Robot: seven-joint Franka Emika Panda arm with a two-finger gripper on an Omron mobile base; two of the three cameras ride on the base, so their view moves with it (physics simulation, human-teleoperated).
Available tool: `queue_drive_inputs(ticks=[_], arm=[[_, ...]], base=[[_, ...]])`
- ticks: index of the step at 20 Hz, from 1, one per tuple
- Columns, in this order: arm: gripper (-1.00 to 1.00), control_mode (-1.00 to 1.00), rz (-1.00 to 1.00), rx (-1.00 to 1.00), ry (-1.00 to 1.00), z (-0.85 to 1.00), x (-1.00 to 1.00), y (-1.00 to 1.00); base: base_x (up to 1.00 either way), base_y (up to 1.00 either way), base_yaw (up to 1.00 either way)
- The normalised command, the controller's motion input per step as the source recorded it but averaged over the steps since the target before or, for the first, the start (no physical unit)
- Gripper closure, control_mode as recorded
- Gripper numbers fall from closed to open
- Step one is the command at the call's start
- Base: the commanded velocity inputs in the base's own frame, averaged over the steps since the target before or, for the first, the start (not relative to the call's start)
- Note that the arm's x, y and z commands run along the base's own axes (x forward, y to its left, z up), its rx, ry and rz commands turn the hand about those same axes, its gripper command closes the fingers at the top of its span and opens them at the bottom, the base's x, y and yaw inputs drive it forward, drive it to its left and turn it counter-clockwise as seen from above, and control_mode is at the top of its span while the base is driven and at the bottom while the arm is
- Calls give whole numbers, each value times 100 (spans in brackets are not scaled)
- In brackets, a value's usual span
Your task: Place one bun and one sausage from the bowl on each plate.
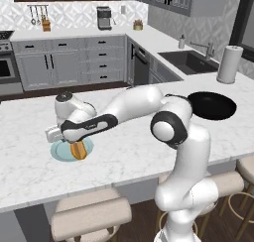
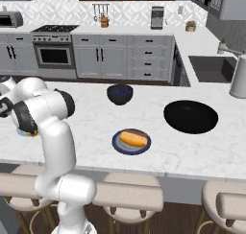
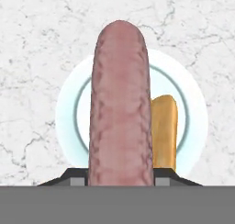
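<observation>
At the centre of your hand view a pinkish-red sausage (image 3: 120, 103) stands lengthwise, clamped at its lower end in the gripper (image 3: 120, 172), whose jaws are closed on it. Behind it lies the pale aqua plate (image 3: 69, 113), with a golden bun (image 3: 164, 131) resting on its right half. In the left base view this plate (image 1: 60, 152) sits at left of centre, under the hand; the sausage itself is hard to make out there. In the right base view, the dark plate (image 2: 118, 146) at centre carries a second bun (image 2: 133, 139), possibly over a sausage. The black bowl (image 2: 190, 116) lies to its right, and a dark-blue bowl (image 2: 119, 94) above.
</observation>
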Motion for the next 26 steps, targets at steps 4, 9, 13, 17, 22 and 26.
queue_drive_inputs(ticks=[4, 9, 13, 17, 22, 26], arm=[[100, -100, -2, -3, 2, -35, 21, 53], [100, -100, -26, -4, 15, -53, 1, 8], [100, -100, -25, -8, 7, -59, 30, -4], [-100, -100, -8, -6, 0, -45, 26, -38], [-100, -100, 0, 5, 0, 8, 7, -15], [-100, -100, 0, 16, -10, 72, -7, -33]], base=[[0, 0, 0], [0, 0, 0], [0, 0, 0], [0, 0, 0], [0, 0, 0], [0, 0, 0]])
